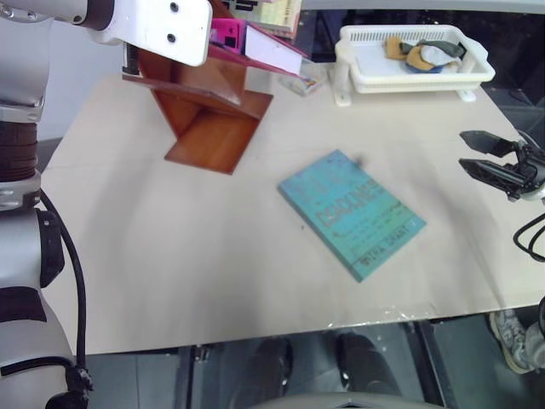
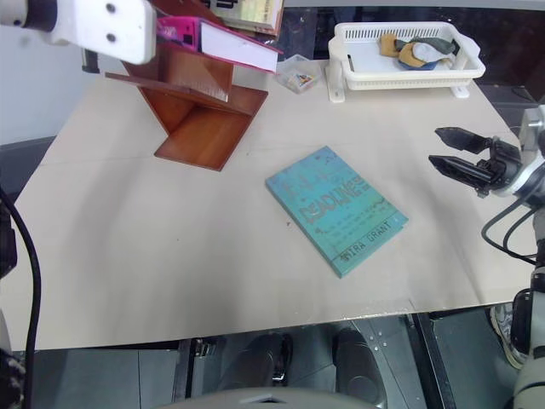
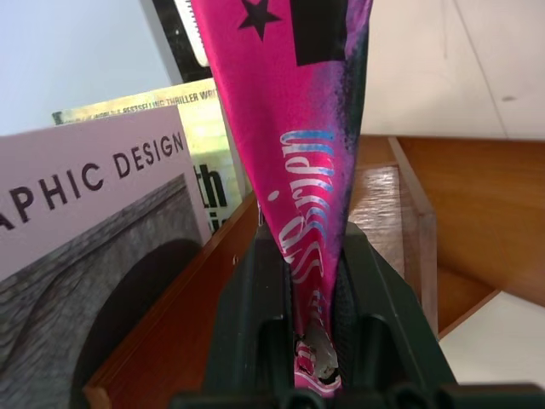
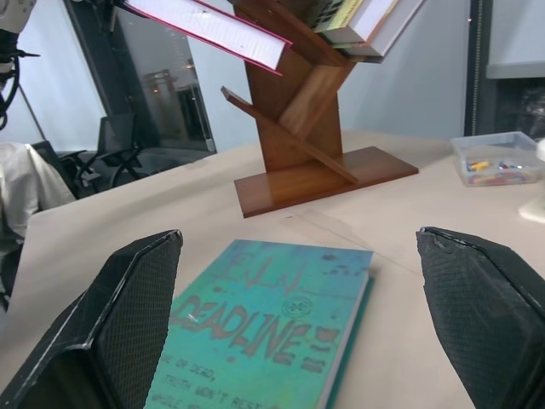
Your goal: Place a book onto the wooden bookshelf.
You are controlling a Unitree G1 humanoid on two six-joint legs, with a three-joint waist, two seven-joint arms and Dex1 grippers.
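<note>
a: magenta, bright and glossy, that's what we see of the book [image 3: 289, 128]: a pink cover with pale looping script, a black star and a black block near one end, and white page edges along its long side [image 2: 240, 44].

b: and where do we find it?

a: up at the wooden bookshelf [image 1: 209, 111], the reddish-brown rack of slanted boards at the far left of the table [image 1: 170, 256]. the book lies tilted across the top of the rack, over an upper board; we cannot tell whether it rests on the wood.

b: what has hold of it?

a: the left gripper [image 3: 311, 341]. its two black fingers are pressed against both faces of the book, pinching it near one end.

b: and the other arm?

a: the right gripper [image 2: 456, 152] hangs over the right edge of the table, its fingers spread wide with nothing between them. from its wrist we look past them at a teal book [image 4: 272, 328] lying flat on the table, well apart from the rack.

b: anything else on the shelf?

a: a pale book with "graphic design" lettering [image 3: 94, 221] leaning just beside the pink one, and a yellowish book [image 3: 204, 145] behind it. a white slatted tray [image 1: 417, 60] holding some cloth sits at the far right.
</note>
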